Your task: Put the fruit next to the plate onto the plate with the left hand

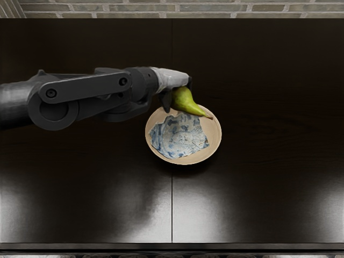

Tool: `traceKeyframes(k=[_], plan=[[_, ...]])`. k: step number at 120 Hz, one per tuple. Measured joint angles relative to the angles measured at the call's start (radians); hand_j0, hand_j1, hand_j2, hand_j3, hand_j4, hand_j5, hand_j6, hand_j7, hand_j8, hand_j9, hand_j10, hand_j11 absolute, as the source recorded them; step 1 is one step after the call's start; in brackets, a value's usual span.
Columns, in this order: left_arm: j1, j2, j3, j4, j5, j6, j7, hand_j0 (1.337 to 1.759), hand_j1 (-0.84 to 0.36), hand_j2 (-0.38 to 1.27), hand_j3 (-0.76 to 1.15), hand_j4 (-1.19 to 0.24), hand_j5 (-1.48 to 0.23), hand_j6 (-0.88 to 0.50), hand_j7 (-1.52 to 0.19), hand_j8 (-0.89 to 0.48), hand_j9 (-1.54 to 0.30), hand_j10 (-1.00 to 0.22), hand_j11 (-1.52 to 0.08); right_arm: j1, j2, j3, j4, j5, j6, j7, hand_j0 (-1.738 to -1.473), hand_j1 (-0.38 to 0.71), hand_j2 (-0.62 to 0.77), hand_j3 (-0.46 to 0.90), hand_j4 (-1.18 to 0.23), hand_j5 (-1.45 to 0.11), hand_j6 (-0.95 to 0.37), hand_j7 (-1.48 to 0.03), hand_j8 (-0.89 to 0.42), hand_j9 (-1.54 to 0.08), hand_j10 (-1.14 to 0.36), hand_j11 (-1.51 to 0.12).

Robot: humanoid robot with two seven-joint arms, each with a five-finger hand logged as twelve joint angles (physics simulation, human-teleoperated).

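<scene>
Left to right: the left arm (80, 97) enters from the left edge across the dark table (269, 183). The left hand (173, 83) has its fingers (166, 100) curled around the broad end of a green pear (187, 102). The pear's long axis slants down and right from the hand, stem end over the far rim of the plate (214, 144). Whether the pear touches the rim cannot be told. A blue-patterned cloth lies in the plate. Release probably comes next.

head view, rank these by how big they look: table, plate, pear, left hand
1. table
2. plate
3. left hand and pear: they look about alike, and both sit raised nearer the camera, so I leave them unranked.
</scene>
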Motion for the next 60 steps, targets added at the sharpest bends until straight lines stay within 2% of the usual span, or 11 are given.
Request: traceKeyframes(k=[26,60], plan=[[-0.002,-0.061,0.009,0.035,0.0,0.004,0.0,1.634,-0.39,0.2,0.0,-0.16,-1.15,-0.14,-1.12,-0.42,-1.14,-0.77,-1.15,0.0,0.0,0.0,0.0,0.0,0.0,0.0,-1.658,-0.31,-0.01,0.0,-0.03,-0.04,-0.03,-0.04,-0.03,-0.04,-0.03,-0.04],[0.01,-0.087,0.021,0.056,0.0,0.01,0.0,1.632,-0.4,0.18,0.0,-0.16,-1.17,-0.14,-1.14,-0.44,-1.15,-0.77,-1.16,0.0,0.0,0.0,0.0,0.001,0.0,0.0,-1.658,-0.31,-0.01,0.0,-0.03,-0.04,-0.03,-0.04,-0.03,-0.04,-0.03,-0.04]])
